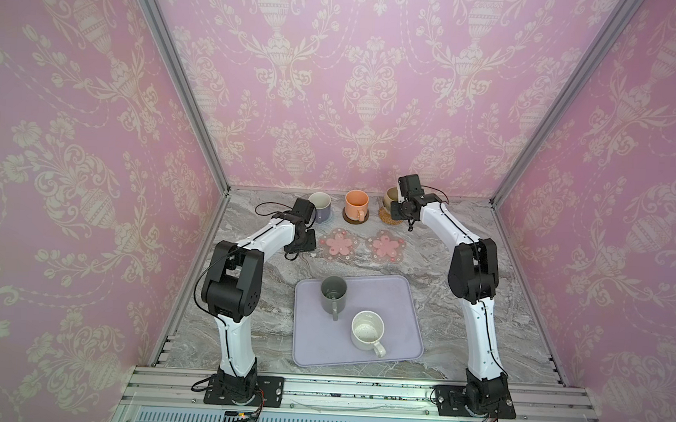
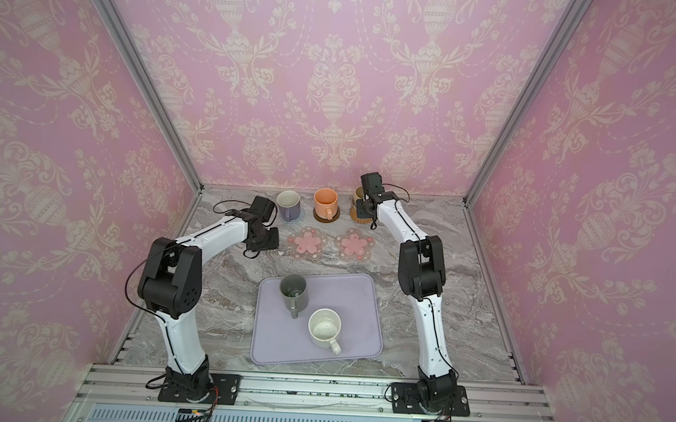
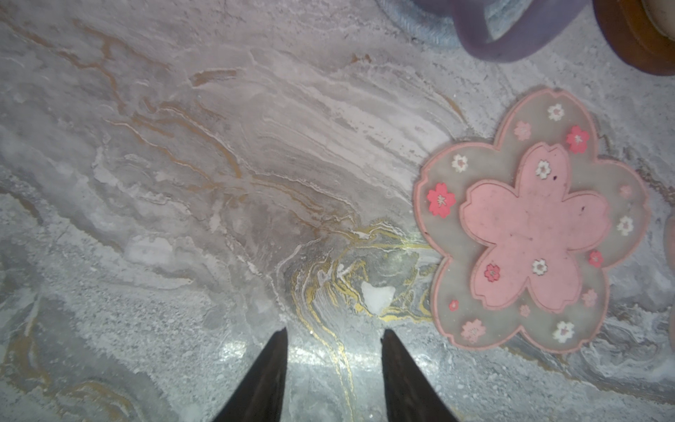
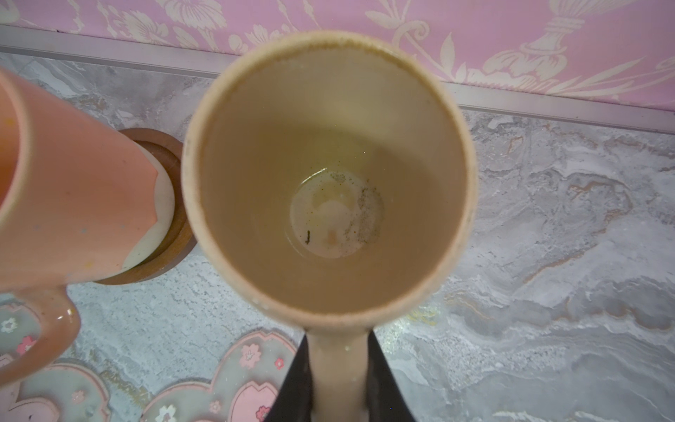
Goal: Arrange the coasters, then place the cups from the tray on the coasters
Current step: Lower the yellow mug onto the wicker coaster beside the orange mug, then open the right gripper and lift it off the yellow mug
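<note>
Three cups (image 1: 356,205) on coasters (image 1: 355,220); my right claw (image 4: 338,380) clamps beige cup (image 4: 325,182) handle, left claw (image 3: 335,330) apart. On tray (image 1: 399,302): grey cup (image 1: 334,295), speckled cup (image 1: 366,332); flower coasters (image 1: 338,243) vacant.

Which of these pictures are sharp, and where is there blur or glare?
Left wrist view: the pink flower coaster is crisp, the lavender cup blurred, glare on the table. Right wrist view: the beige cup looks soft at its rim. Both top views: evenly lit, clear.

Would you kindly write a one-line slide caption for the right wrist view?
Right tool gripping the beige cup by its handle, beside the orange cup on the brown coaster.
</note>
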You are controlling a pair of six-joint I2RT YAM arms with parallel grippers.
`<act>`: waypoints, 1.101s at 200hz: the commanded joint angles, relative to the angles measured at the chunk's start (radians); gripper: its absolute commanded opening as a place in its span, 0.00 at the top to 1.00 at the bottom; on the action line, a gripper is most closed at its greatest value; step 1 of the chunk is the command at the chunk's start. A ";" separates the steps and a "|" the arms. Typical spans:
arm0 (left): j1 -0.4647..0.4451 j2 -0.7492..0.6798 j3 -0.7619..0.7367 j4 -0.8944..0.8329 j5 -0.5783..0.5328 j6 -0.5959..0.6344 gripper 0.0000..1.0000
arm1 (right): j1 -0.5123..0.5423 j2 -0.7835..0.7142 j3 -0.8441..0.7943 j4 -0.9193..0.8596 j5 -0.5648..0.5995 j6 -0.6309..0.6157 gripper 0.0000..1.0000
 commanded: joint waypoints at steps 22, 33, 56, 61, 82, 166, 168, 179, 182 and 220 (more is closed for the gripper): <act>0.007 0.013 0.024 -0.023 0.025 -0.010 0.55 | 0.000 0.008 0.003 0.047 0.008 0.024 1.00; 0.007 0.014 0.024 -0.024 0.025 -0.010 0.55 | 0.001 0.011 0.003 0.047 0.007 0.021 1.00; 0.007 0.017 0.024 -0.023 0.026 -0.012 0.55 | 0.001 0.018 0.002 0.042 0.009 0.022 1.00; 0.007 0.017 0.024 -0.023 0.025 -0.013 0.55 | 0.000 0.020 0.002 0.041 0.009 0.022 1.00; 0.007 0.019 0.026 -0.020 0.028 -0.014 0.55 | 0.000 0.021 -0.003 0.041 0.010 0.022 1.00; 0.007 0.027 0.029 -0.020 0.036 -0.021 0.55 | 0.001 -0.001 -0.060 0.069 -0.001 0.041 1.00; 0.007 0.027 0.029 -0.019 0.036 -0.022 0.55 | 0.002 -0.002 -0.061 0.069 -0.001 0.041 1.00; 0.007 0.027 0.029 -0.020 0.036 -0.022 0.55 | 0.002 -0.002 -0.060 0.059 -0.006 0.042 0.95; 0.007 0.026 0.028 -0.020 0.037 -0.022 0.55 | 0.002 -0.002 -0.060 0.056 -0.006 0.043 0.90; 0.007 0.021 0.029 -0.021 0.039 -0.025 0.55 | 0.010 -0.026 -0.087 0.046 -0.006 0.053 0.73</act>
